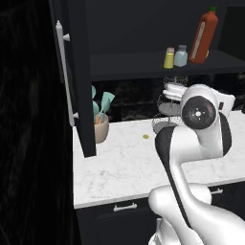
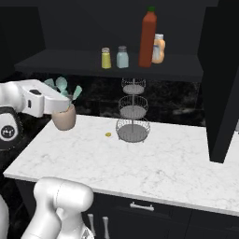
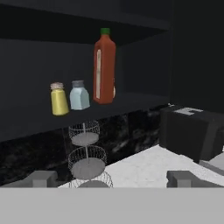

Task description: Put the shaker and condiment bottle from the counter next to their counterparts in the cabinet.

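Shaker [image 3: 59, 99] and bottle [image 3: 104, 67] stand upright on the cabinet [image 1: 143, 64] shelf — jaws released, holding nothing, back from the shelf.

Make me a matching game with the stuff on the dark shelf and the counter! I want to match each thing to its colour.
Things:
1. tiny cylindrical shaker with a tan cap
2. tall sauce bottle with a green cap
3. small shaker beside the tiny one
4. three-tier wire basket stand

Colours:
A. pale blue-grey
B. red-brown
C. silver-grey
D. yellow

Pairs: 1-D, 2-B, 3-A, 4-C
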### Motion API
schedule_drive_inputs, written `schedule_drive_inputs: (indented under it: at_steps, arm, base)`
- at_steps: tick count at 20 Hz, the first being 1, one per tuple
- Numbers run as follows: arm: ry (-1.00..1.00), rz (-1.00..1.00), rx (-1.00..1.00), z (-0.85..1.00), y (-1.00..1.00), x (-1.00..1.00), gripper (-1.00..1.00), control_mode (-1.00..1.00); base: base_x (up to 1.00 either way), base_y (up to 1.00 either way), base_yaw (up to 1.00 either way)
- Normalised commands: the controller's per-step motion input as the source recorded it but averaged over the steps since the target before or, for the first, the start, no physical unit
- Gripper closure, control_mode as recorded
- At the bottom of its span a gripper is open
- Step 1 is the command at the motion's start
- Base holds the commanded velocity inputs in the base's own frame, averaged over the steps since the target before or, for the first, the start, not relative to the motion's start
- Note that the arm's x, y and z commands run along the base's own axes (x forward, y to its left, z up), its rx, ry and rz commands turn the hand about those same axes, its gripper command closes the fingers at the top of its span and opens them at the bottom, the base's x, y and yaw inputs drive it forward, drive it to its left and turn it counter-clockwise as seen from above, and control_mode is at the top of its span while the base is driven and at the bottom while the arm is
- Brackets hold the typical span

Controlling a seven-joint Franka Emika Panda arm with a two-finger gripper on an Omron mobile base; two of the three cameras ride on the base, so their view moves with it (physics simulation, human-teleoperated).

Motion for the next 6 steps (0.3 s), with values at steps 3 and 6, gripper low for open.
schedule_drive_inputs:
  at_steps: [3, 6]
  arm:
    - [0.00, 0.09, 0.00, -0.11, 0.24, -1.00, -1.00, -1.00]
    - [0.00, 0.09, 0.00, -0.03, 0.25, -1.00, -1.00, -1.00]
  base:
    - [0.00, 0.00, 0.00]
    - [0.00, 0.00, 0.00]
